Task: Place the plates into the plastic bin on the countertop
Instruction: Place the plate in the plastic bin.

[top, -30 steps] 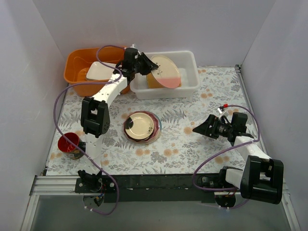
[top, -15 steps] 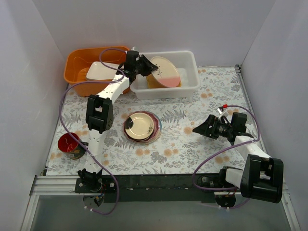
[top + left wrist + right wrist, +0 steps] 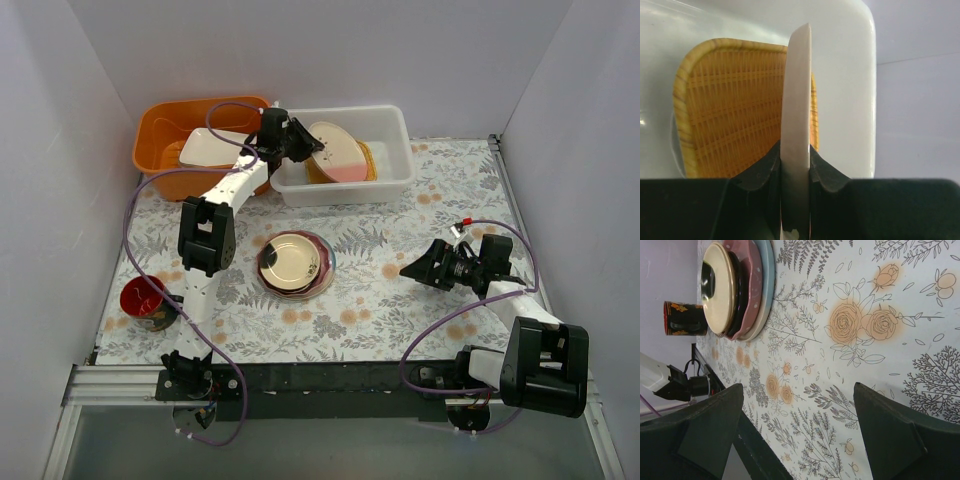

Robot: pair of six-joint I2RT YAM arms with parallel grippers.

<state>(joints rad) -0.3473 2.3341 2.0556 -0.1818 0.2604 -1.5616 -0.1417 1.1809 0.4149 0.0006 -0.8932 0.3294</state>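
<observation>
Gripping a cream-and-pink plate [image 3: 341, 154] on edge, my left gripper [image 3: 309, 148] hangs over the plastic bin [image 3: 398, 186] at the counter [image 3: 390, 320]'s far edge. One woven plate [image 3: 735, 100] lies inside; a centre stack [image 3: 293, 263] awaits; right gripper [image 3: 409, 270] open, empty.

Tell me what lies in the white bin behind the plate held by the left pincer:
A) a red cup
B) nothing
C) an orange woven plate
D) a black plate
C: the left wrist view shows the orange woven plate inside the bin, behind the plate clamped edge-on in the left pincer.
</observation>
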